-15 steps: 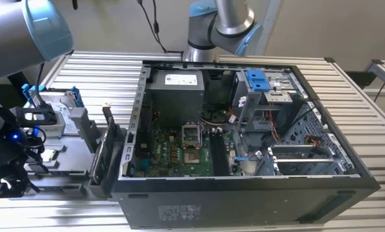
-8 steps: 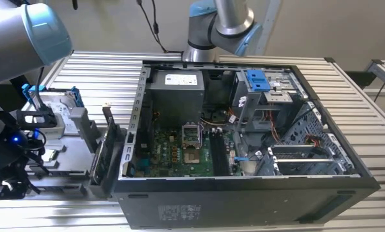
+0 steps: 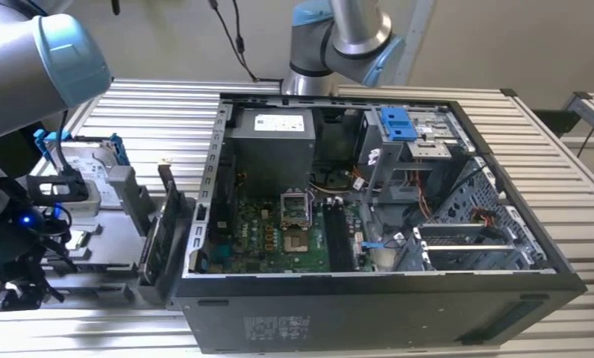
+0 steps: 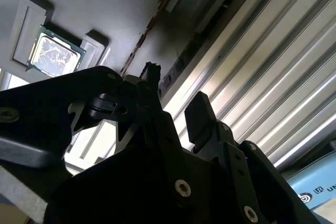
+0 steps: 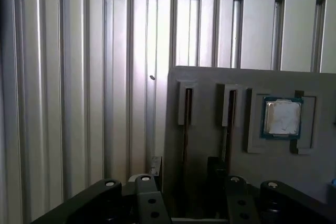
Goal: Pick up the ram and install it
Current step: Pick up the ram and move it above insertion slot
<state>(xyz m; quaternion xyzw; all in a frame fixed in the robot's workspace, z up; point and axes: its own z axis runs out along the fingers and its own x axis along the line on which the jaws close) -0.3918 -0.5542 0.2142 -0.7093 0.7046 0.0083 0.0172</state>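
Gripper (image 5: 184, 174): part open, a finger on each side of the ram (image 5: 186, 129).
Ram: on edge in grey holder (image 5: 210, 82), likely for easy pinching.

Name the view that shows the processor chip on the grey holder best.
The first wrist view: the processor chip sits whole and nearly face-on in the grey holder. The second wrist view shows the chip tilted. In the exterior view it is too small to tell.
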